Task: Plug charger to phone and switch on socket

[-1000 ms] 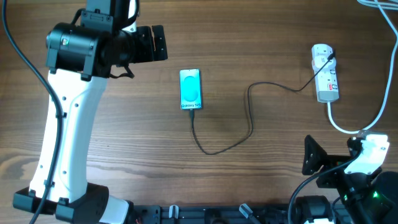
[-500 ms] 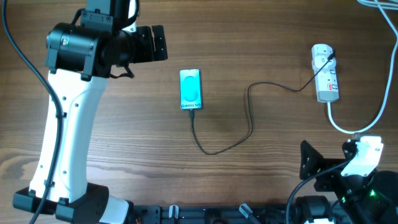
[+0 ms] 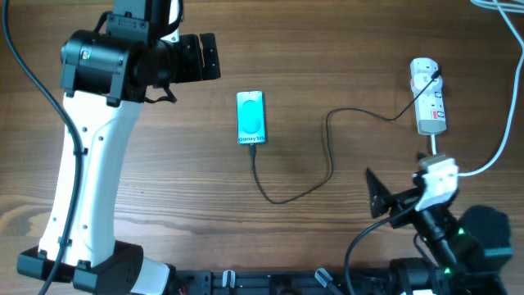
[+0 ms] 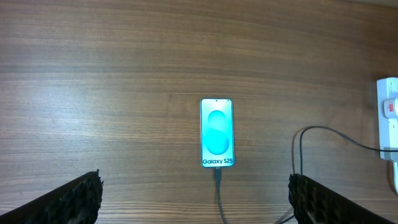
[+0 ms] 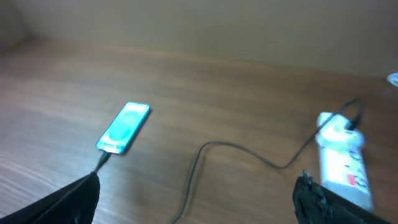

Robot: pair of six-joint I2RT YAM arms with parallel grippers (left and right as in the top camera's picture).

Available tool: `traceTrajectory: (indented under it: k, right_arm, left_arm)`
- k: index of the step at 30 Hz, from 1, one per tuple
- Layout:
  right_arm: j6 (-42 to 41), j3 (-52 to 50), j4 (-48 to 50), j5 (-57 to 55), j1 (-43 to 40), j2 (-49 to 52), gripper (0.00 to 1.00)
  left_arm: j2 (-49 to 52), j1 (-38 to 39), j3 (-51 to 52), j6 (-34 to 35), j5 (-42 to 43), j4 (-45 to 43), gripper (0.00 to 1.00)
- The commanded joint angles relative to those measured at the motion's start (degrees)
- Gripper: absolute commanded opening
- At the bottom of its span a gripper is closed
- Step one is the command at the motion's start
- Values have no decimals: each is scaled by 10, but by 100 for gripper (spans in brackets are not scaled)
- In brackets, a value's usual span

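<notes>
The phone (image 3: 250, 117) lies screen up with its cyan display lit, mid table; it also shows in the left wrist view (image 4: 217, 132) and the right wrist view (image 5: 124, 127). The charger cable (image 3: 329, 156) has its tip in the phone's near end (image 4: 218, 177), loops across the wood and ends in a black plug (image 3: 435, 78) seated in the socket (image 3: 430, 107). The socket shows at the edge of the left wrist view (image 4: 389, 118) and blurred in the right wrist view (image 5: 342, 159). My left gripper (image 3: 210, 56) is open and empty, left of the phone. My right gripper (image 3: 391, 201) is open and empty, below the socket.
The thick white cord (image 3: 491, 160) runs from the socket's near end to the right and up along the table's right edge. The left arm's white body (image 3: 90, 164) covers the table's left side. The table's far edge (image 5: 205, 53) shows in the right wrist view.
My right arm has swung left and further onto the table, toward the cable loop and the socket. The left arm, phone, cable and socket have not moved.
</notes>
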State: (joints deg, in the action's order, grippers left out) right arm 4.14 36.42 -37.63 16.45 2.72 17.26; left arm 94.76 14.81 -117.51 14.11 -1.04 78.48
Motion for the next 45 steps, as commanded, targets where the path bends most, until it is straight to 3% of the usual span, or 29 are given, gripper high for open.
traceTrajectory:
  k: [1, 12, 20, 39, 45]
  right_arm:
    - [16, -87, 78, 62, 4, -64, 100]
    - [18, -210, 196, 56, 21, -151, 100]
    - [17, -287, 343, 55, 21, -171, 100]
    - [19, -305, 424, -13, 21, -171, 100]
    - [16, -342, 499, -16, 21, -171, 100]
  left_arm:
    - [1, -5, -3, 5, -5, 0, 100]
    - [1, -5, -3, 5, -5, 0, 100]
    - [1, -5, -3, 5, -5, 0, 100]
    - [1, -5, -3, 5, -5, 0, 100]
    - [1, -5, -3, 5, -5, 0, 100]
